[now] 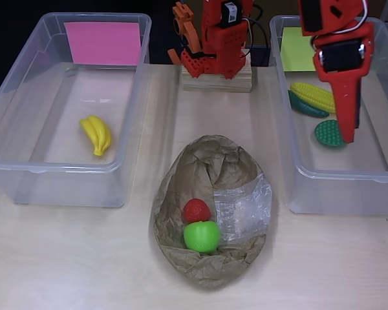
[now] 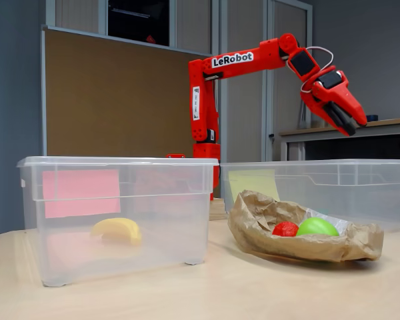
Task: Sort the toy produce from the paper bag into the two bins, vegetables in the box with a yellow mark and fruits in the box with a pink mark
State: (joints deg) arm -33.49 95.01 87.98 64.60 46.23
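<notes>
We count 3 pieces already sorted. A smooth yellow plastic banana bunch (image 1: 96, 134) lies in the clear bin with the pink mark (image 1: 13, 129), at 9 o'clock in the overhead view. At 3 o'clock, the bin with the yellow mark (image 1: 297, 174) holds a ridged yellow corn cob (image 1: 313, 95) with a dark green husk, and just beside it a flat, round green piece with a dotted surface (image 1: 328, 132), which we cannot name more closely.

At 6 o'clock on the pale wooden counter (image 1: 64, 258) sits the crumpled brown paper bag (image 1: 210, 161), folded open like a bowl, with a clear plastic patch on its inner wall. Inside it, touching each other, are a glossy green apple (image 1: 202, 236) and a small, bumpy red fruit, likely a strawberry (image 1: 196, 210). Both look like fruits, so we judge 2 trips to the pink bin remain.

The red claw (image 2: 347, 120) hangs high above the yellow-marked bin, pointing down toward 5 o'clock in the fixed view, well clear of the contents. Its fingers lie slightly apart with nothing between them, so it appears partly open and empty.
</notes>
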